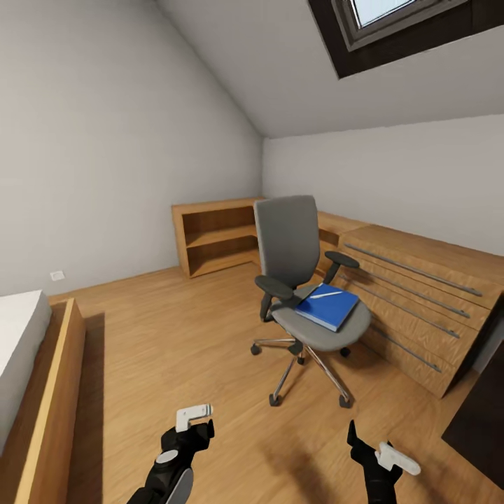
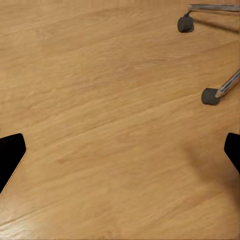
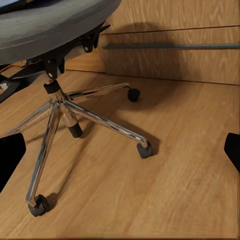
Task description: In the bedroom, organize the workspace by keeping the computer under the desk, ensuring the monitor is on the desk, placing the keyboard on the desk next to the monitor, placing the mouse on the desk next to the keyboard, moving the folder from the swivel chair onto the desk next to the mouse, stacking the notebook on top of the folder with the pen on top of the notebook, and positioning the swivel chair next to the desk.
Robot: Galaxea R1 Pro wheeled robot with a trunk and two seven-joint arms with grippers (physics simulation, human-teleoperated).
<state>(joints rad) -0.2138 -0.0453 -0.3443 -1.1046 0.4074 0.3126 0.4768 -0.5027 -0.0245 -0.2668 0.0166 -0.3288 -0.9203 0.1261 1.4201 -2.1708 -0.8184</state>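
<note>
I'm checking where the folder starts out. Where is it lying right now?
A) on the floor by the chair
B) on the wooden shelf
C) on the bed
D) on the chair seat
D: the head view shows the blue folder lying flat on the grey seat of the chair, with a thin pale pen-like thing on top of it.

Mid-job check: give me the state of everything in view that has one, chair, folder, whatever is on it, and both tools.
swivel chair: upright on the wooden floor, in front of the wooden drawer unit.
folder: lying flat on the chair seat, closed.
pen: lying on top of the folder.
left tool: open, empty, over the floor.
right tool: open, empty, near the chair base.
</note>
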